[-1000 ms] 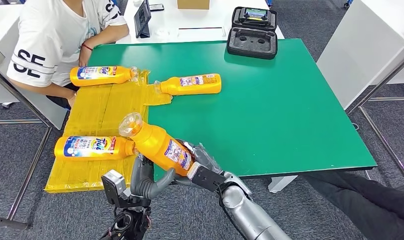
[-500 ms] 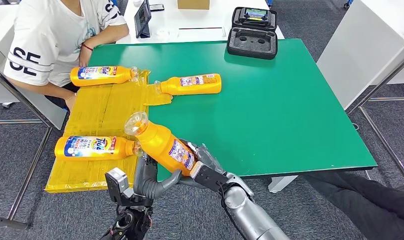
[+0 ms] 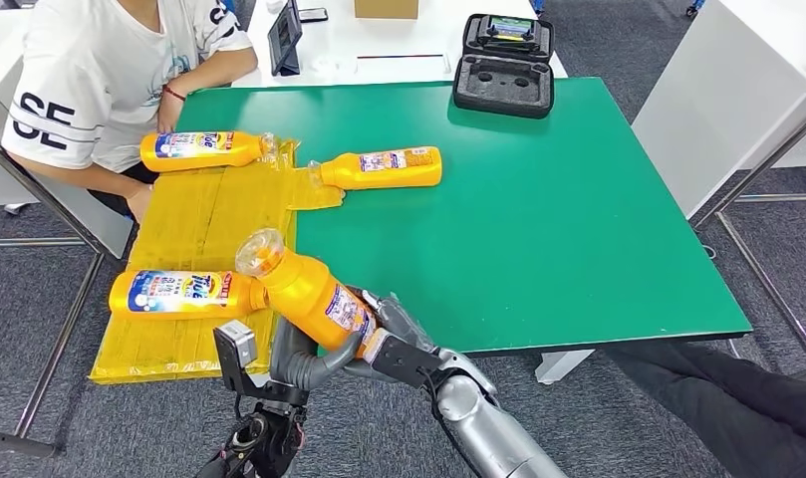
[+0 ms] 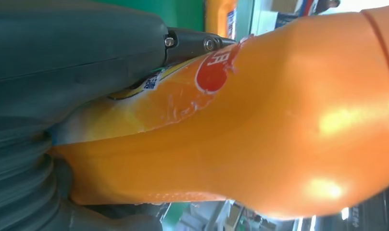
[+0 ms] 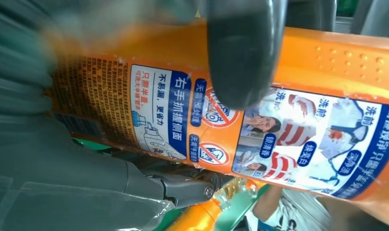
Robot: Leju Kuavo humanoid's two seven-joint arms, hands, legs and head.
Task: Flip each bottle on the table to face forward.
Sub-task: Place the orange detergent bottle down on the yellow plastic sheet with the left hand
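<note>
Bottle (image 3: pixel 314 296), orange plastic, clear cap (image 3: pixel 259 249), printed label; held off the table near its front-left corner, tilted, cap end up and away from the robot. Back label with small print and pictograms faces the right wrist camera. Held from both sides: left hand (image 3: pixel 297 360) cups the lower body from beneath, right hand (image 3: pixel 394 339) grips the base end, thumb (image 5: pixel 243 53) pressed across the label. The right hand's fingers are closed on the bottle; the left hand is open.

Handling, as judged: rigid moulded body, likely stiff enough for a firm squeeze; glossy wall and film label probably slippery; weight unknown, contents not visible. Best hold is the broad mid-body, not the narrow neck or cap.

Other bottles: near-left bottle (image 3: pixel 184 293) lying on the yellow mat (image 3: pixel 209 214), blue front label up; far-left bottle (image 3: pixel 204 149) likewise; middle bottle (image 3: pixel 379 167) lying on the green table (image 3: pixel 578 219), small-print label up.

Surroundings: seated person (image 3: pixel 100 70) at the far-left corner; black case (image 3: pixel 505 62) at the far edge.
</note>
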